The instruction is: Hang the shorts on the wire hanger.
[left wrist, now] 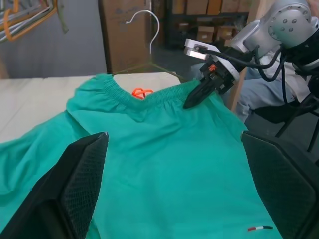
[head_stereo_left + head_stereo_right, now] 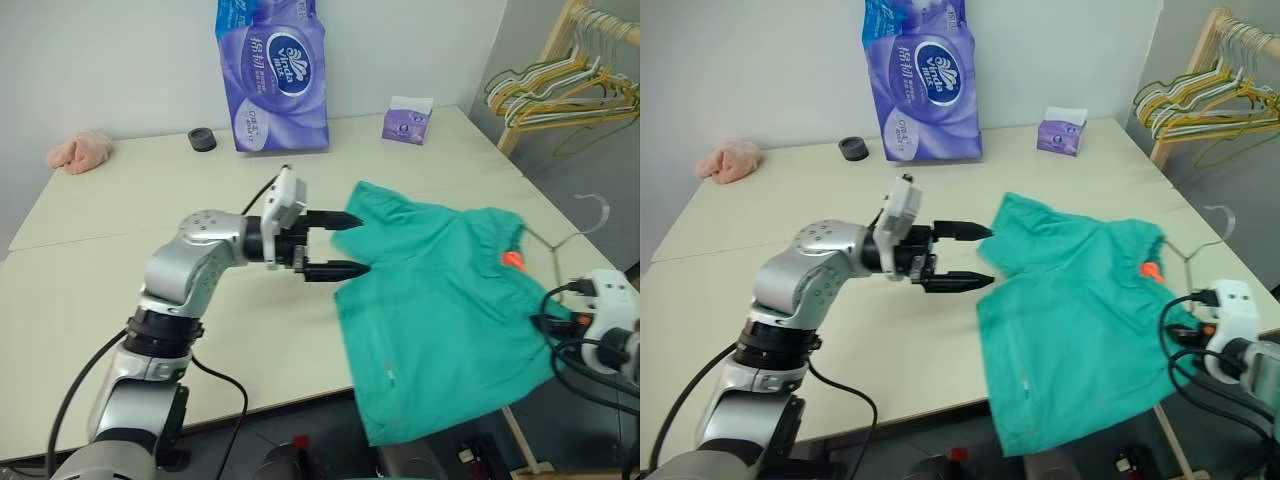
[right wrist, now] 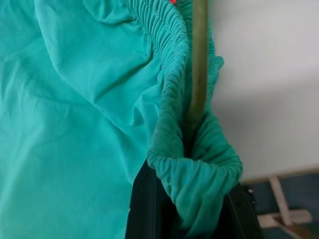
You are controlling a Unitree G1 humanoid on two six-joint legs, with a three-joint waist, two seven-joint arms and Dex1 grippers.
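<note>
The teal-green shorts (image 2: 440,310) lie spread on the table's right side, one leg hanging over the front edge, an orange tag (image 2: 513,261) at the waistband. My right gripper (image 1: 194,99) is shut on the gathered waistband (image 3: 192,174) at the table's right edge. The olive wire hanger (image 3: 199,59) runs along that waistband into the bunched fabric, and its hook (image 2: 597,213) sticks out beyond the shorts. My left gripper (image 2: 362,245) is open and level, its fingertips at the far left edge of the shorts, nothing between them.
On the pale table (image 2: 100,260), a purple toilet-paper pack (image 2: 272,70), a small tissue box (image 2: 407,121), a black roll (image 2: 202,139) and a pink cloth lump (image 2: 80,150) stand along the back. A wooden rack with bunched hangers (image 2: 570,85) stands at the far right.
</note>
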